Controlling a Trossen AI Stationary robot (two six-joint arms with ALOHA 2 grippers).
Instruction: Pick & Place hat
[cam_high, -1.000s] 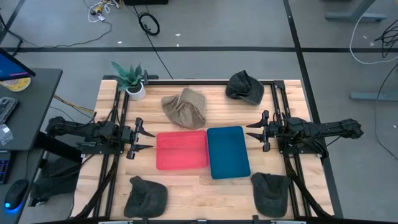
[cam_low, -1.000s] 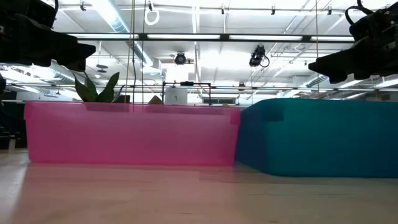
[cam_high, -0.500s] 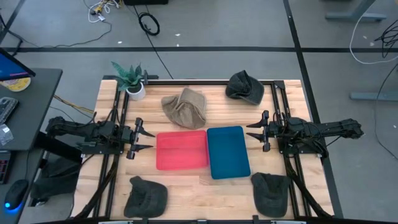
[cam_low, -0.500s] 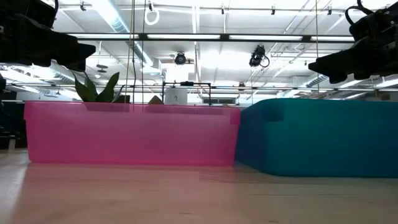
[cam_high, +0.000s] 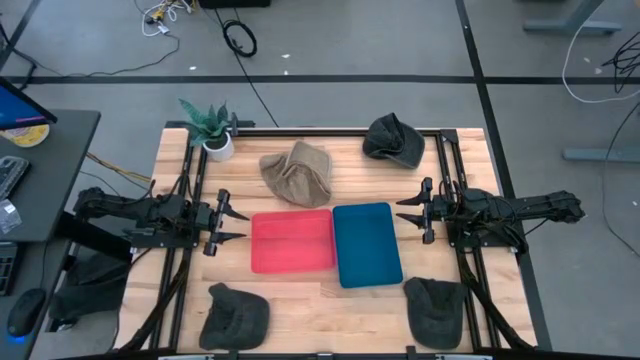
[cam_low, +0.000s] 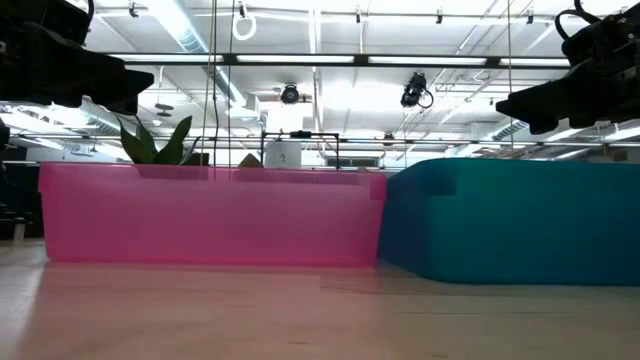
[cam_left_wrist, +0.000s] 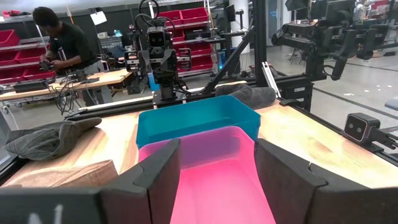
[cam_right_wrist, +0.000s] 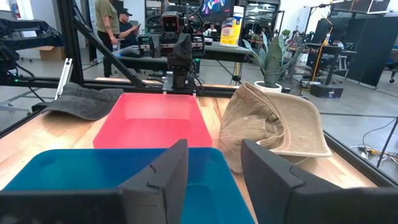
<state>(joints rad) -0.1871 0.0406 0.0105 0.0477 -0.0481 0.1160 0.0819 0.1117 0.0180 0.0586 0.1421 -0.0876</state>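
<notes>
Four hats lie flat on the wooden table: a tan hat (cam_high: 298, 175) (cam_right_wrist: 277, 127) near the far edge, a dark hat (cam_high: 394, 139) (cam_left_wrist: 50, 138) at the far right, a dark hat (cam_high: 235, 316) (cam_right_wrist: 84, 99) at the near left and a dark hat (cam_high: 435, 308) (cam_left_wrist: 249, 93) at the near right. A pink tray (cam_high: 292, 241) (cam_low: 210, 215) and a blue tray (cam_high: 367, 243) (cam_low: 510, 220) sit side by side in the middle. My left gripper (cam_high: 232, 222) (cam_left_wrist: 217, 168) hovers open just left of the pink tray. My right gripper (cam_high: 408, 210) (cam_right_wrist: 214, 165) hovers open just right of the blue tray.
A potted plant (cam_high: 210, 128) (cam_right_wrist: 273, 62) stands at the far left corner. Black frame rails (cam_high: 450, 160) run along the table's sides under both arms. People work at benches in the room beyond (cam_left_wrist: 62, 43). Bare wood shows between the two near hats (cam_high: 335, 315).
</notes>
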